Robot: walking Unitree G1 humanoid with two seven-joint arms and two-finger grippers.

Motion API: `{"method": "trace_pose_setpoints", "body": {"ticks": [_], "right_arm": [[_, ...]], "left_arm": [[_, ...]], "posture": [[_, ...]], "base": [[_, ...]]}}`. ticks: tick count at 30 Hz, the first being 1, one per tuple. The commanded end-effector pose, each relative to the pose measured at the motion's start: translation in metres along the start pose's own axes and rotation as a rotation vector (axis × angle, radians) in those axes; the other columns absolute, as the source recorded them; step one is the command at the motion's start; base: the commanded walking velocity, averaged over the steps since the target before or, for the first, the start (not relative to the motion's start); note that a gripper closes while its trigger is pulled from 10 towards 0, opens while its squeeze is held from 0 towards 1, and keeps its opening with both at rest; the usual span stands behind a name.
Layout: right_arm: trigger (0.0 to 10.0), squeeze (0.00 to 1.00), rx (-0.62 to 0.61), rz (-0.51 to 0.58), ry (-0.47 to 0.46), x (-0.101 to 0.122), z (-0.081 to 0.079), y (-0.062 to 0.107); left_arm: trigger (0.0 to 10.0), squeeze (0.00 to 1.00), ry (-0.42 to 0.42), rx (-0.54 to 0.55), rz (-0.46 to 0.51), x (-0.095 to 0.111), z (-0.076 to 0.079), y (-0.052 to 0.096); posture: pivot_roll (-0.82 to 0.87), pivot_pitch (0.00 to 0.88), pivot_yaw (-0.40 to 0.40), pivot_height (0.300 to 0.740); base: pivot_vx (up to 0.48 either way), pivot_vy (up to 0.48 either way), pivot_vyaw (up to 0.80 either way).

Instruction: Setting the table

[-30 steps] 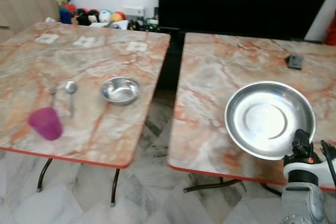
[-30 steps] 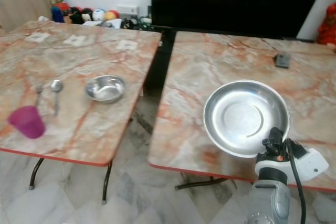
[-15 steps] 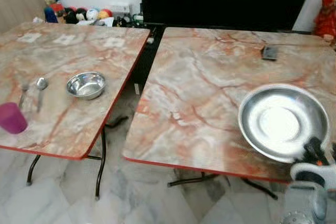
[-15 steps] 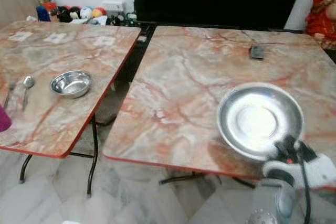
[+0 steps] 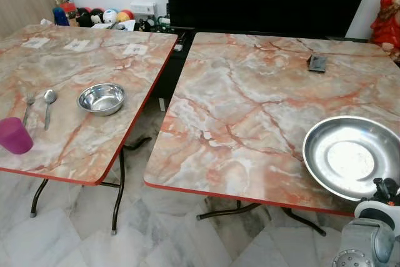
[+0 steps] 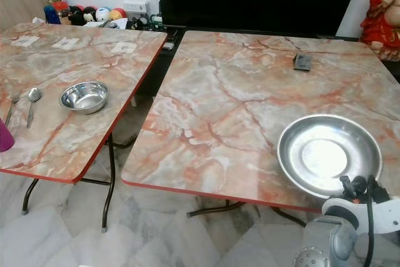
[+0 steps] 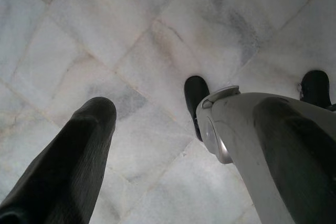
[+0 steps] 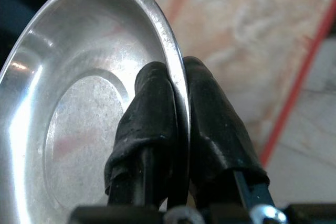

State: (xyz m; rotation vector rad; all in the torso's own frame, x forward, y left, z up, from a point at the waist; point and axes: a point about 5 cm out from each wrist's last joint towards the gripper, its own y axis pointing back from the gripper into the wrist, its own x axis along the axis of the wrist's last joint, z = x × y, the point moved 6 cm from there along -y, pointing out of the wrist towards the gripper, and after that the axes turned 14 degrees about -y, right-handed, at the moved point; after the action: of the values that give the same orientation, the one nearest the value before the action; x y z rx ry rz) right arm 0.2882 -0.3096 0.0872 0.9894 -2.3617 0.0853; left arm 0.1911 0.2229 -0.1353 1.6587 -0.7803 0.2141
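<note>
**Plate held at the right table's near edge**

Eye views: right gripper grips plate by its near rim, over the right table; plate round, hollow up.
Right wrist: fingers pinch rim.
Left wrist: left gripper spread over floor.

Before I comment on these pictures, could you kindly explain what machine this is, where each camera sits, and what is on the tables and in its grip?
This is a walking humanoid robot. Two pictures come from its head, looking down on two marble-patterned tables. The right gripper pinches the rim of a large steel plate over the nearer table; its wrist camera shows the fingers clamped on it. The left wrist camera looks at the floor, where the left gripper hangs idle, open. On the far table lie a steel bowl, spoon, fork and purple cup.
</note>
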Motion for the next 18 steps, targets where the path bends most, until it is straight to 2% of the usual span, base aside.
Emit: {"method": "trace_pose_setpoints", "body": {"ticks": [1, 9, 10, 12, 14, 18], "right_arm": [[10.0, 0.0, -0.047, 0.005, -0.02, 0.0, 0.007, 0.0], [10.0, 0.0, -0.094, -0.012, -0.023, -0.004, 0.016, -0.001], [10.0, 0.04, -0.102, -0.015, -0.026, -0.005, 0.017, -0.001], [10.0, 0.22, -0.107, -0.015, -0.033, -0.006, 0.017, -0.001], [10.0, 0.26, -0.11, -0.021, -0.033, -0.008, 0.018, -0.001], [10.0, 0.26, -0.113, -0.041, -0.023, -0.013, 0.019, 0.001]], "left_arm": [[10.0, 0.0, -0.013, -0.006, -0.019, -0.007, 0.002, 0.002], [10.0, 0.0, -0.014, -0.004, -0.017, -0.006, 0.002, 0.001], [10.0, 0.0, -0.014, -0.004, -0.016, -0.006, 0.002, 0.001], [10.0, 0.0, -0.013, -0.005, -0.014, -0.006, 0.002, 0.001], [10.0, 0.0, -0.013, -0.005, -0.014, -0.006, 0.002, 0.001], [10.0, 0.0, -0.013, -0.007, -0.013, -0.006, 0.003, 0.001]], "posture": [[-0.01, 0.093, -0.012, 0.74], [0.0, 0.096, -0.01, 0.74], [0.0, 0.097, -0.01, 0.74], [0.0, 0.098, -0.01, 0.74], [0.0, 0.097, -0.009, 0.74], [0.0, 0.096, -0.008, 0.74]], "base": [[0.0, 0.0, 0.0], [0.0, 0.0, 0.0], [0.0, 0.0, 0.0], [0.0, 0.0, 0.0], [0.0, 0.0, 0.0], [0.0, 0.0, 0.0]]}}
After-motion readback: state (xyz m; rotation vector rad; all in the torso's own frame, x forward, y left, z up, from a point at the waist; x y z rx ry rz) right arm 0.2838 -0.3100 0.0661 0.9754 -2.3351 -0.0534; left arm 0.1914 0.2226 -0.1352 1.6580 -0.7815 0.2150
